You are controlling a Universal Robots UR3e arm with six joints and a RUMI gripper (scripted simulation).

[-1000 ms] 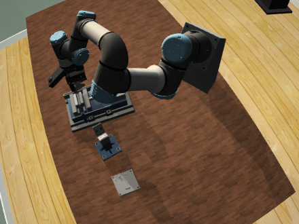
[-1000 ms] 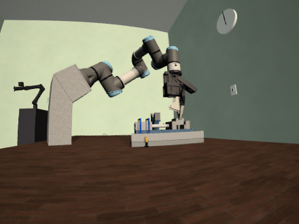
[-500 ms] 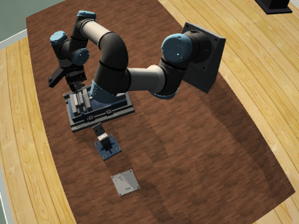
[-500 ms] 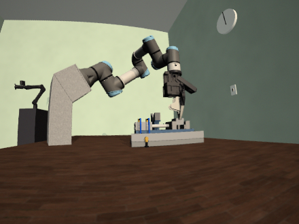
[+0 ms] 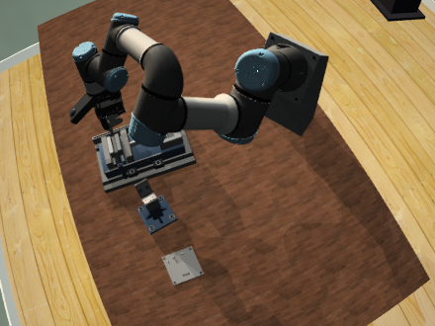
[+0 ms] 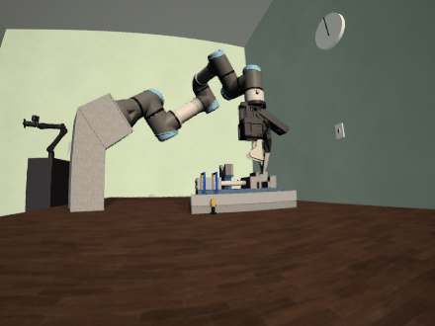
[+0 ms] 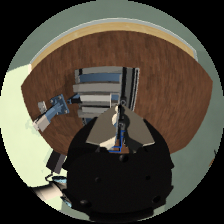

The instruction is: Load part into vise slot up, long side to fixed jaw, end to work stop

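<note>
My gripper [image 5: 110, 125] is shut with nothing between its fingers. It points straight down over the far end of the vise [image 5: 143, 153], with its tips just above the jaws. In the side view the fingertips [image 6: 264, 165] hang close over the right end of the vise [image 6: 243, 195]. In the wrist view the shut fingers [image 7: 120, 112] stand over the edge of the grey jaws [image 7: 102, 92]. The grey infeed plate [image 5: 182, 267] has no block on it. A light grey piece sits at the V-block [image 5: 150, 202]. I cannot tell if it is the part.
The V-block's blue base plate [image 5: 158, 213] lies between the vise and the infeed plate. The arm's grey mount [image 5: 292, 81] stands at the table's right side. My forearm crosses over the vise's right half. A small yellow-topped post [image 6: 213, 203] stands in front of the vise base.
</note>
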